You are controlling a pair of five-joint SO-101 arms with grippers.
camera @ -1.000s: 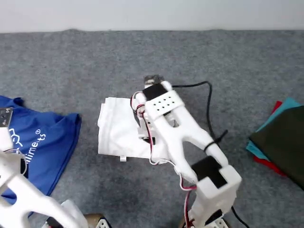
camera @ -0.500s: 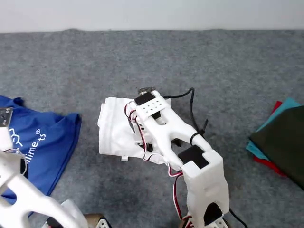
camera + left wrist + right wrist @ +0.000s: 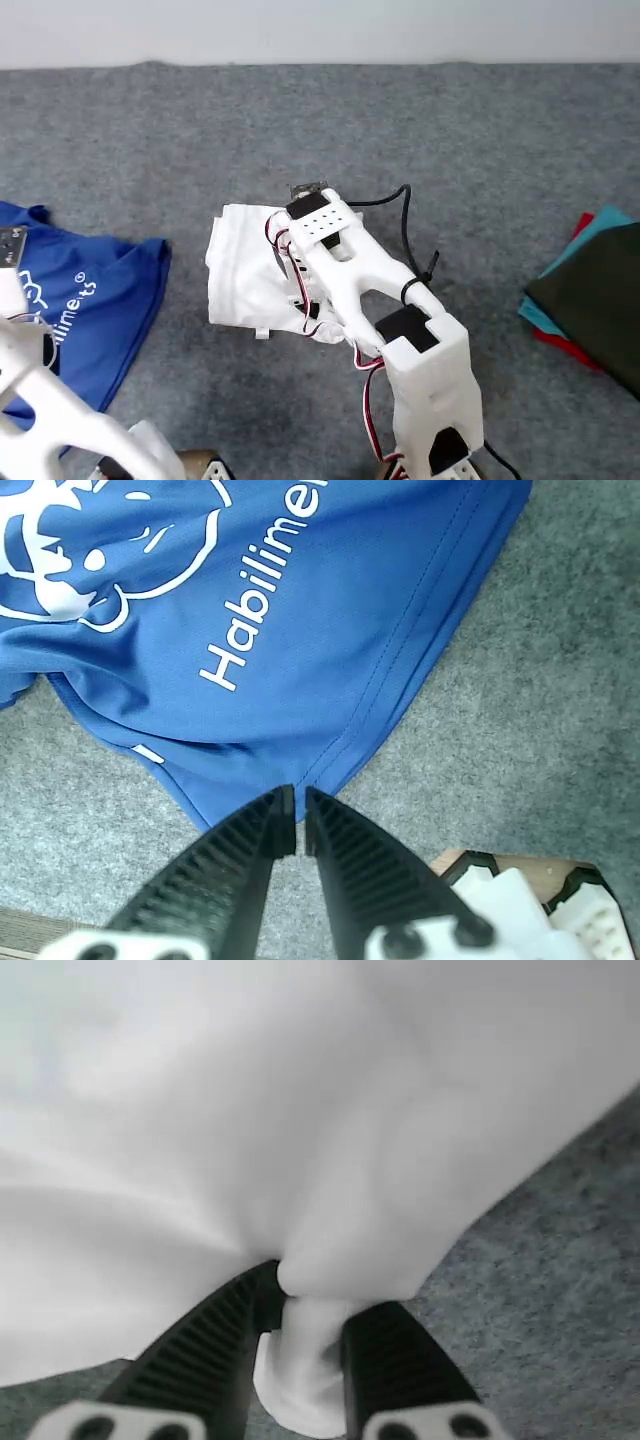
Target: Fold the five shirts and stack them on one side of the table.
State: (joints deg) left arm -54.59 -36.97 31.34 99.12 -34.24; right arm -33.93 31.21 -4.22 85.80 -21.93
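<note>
A white shirt [image 3: 240,270], partly folded, lies mid-table. My right arm [image 3: 340,240] stretches over its right half. In the right wrist view my right gripper [image 3: 305,1330] is shut on a bunched fold of the white shirt [image 3: 300,1110] at its edge, beside bare carpet. A blue printed shirt [image 3: 90,300] lies spread at the left. My left gripper [image 3: 298,825] hovers just past the hem of the blue shirt [image 3: 250,610], its fingers shut with nothing between them. My left arm [image 3: 40,400] stands at the near left corner.
A stack of folded shirts [image 3: 590,300], dark on top with teal and red beneath, sits at the right edge. Grey carpet [image 3: 420,130] covers the table up to the white back wall. A black cable [image 3: 405,200] loops off the right arm.
The right arm swung left over the white shirt and its elbow moved left too. The shirt's near right edge is now bunched up. The left arm has kept still.
</note>
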